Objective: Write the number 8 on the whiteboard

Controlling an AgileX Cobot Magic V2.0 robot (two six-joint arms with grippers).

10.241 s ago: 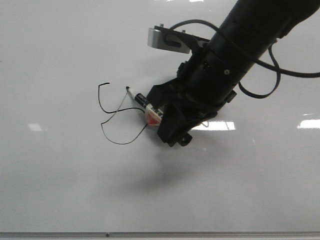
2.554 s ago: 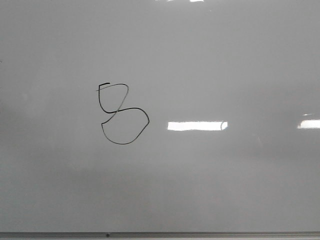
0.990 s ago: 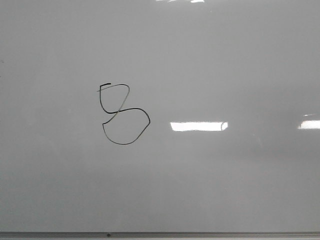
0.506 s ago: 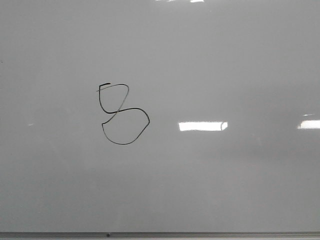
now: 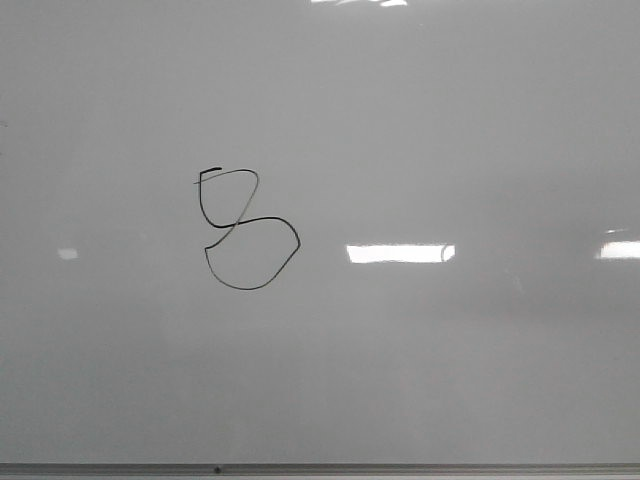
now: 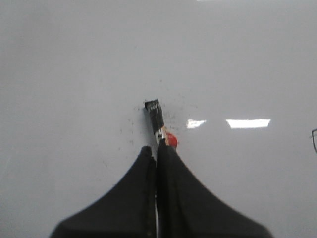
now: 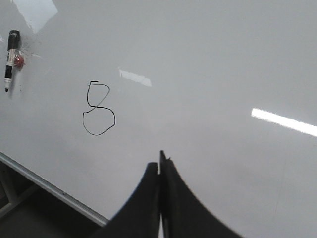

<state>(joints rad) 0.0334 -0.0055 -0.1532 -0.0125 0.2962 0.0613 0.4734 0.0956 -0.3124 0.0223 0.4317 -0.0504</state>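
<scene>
1. Right claw (image 7: 159, 166): fingers pressed together, nothing between them, above the whiteboard (image 7: 208, 74).
2. Left claw (image 6: 157, 148): likewise closed and empty; a marker (image 6: 157, 120) lies on the board just beyond its tips.
3. Number 8 (image 5: 245, 229): complete, left of the board's centre in the front view.
4. Metal edge strip (image 5: 400, 468): along the near border.

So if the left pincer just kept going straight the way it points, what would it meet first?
Probably the black marker with the red band. It lies on the glossy pale grey-white whiteboard directly ahead of the shut left pincer, apparently just past the tips. Depth is unclear, so the pincer might pass above it.
</scene>
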